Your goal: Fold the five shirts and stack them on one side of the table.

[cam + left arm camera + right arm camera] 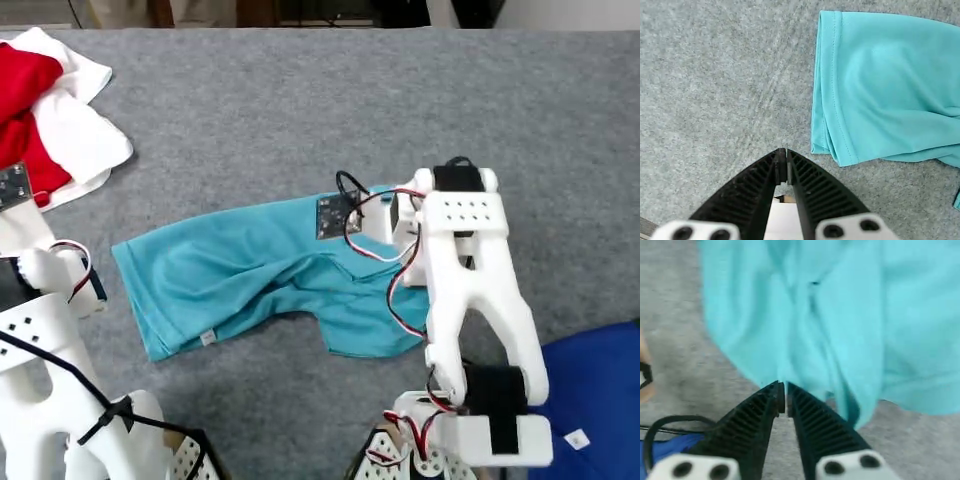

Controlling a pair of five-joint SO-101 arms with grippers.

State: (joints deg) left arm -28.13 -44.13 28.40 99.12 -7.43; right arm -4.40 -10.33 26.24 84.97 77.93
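Observation:
A teal shirt (250, 265) lies crumpled across the middle of the grey table (300, 100). My right gripper (395, 220) is at the shirt's right end. In the right wrist view it (784, 387) is shut, its tips empty above an edge of the teal fabric (815, 305), which lies bunched on the table. My left gripper (95, 285) sits near the front left, just off the shirt's left hem. Seen from the left wrist, it (783, 152) is shut with nothing in it, over bare table beside the teal hem (830, 120).
A red shirt (25, 100) and a white shirt (85, 130) lie heaped at the back left corner. A dark blue shirt (595, 390) lies at the front right, next to the right arm's base. The back of the table is bare felt.

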